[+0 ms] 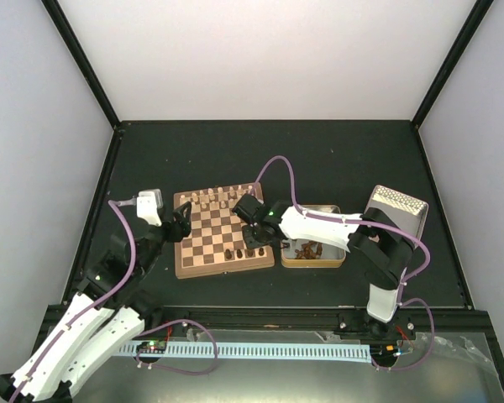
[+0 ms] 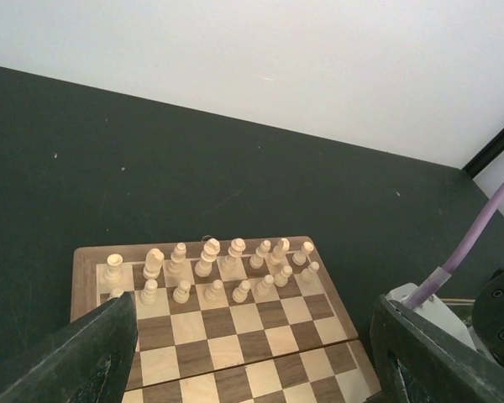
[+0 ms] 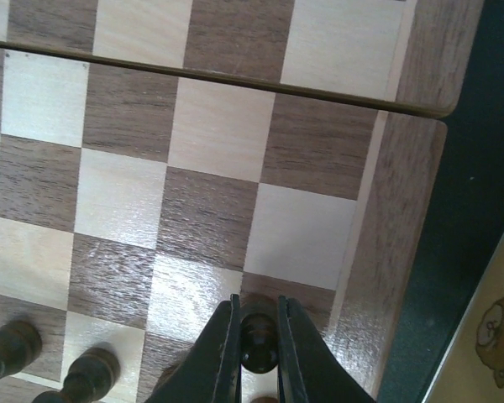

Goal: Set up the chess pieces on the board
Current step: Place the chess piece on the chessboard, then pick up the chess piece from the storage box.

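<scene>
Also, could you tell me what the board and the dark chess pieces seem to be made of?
The board: wood, by its visible grain, under glossy varnish that reflects light. The dark chess pieces: probably turned wood, stained dark brown, slight sheen.

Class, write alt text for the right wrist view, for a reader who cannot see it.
The right end effector is shut on a dark brown chess piece over a square beside the reddish border of the board. Two other dark pieces stand at the picture's lower left.
</scene>
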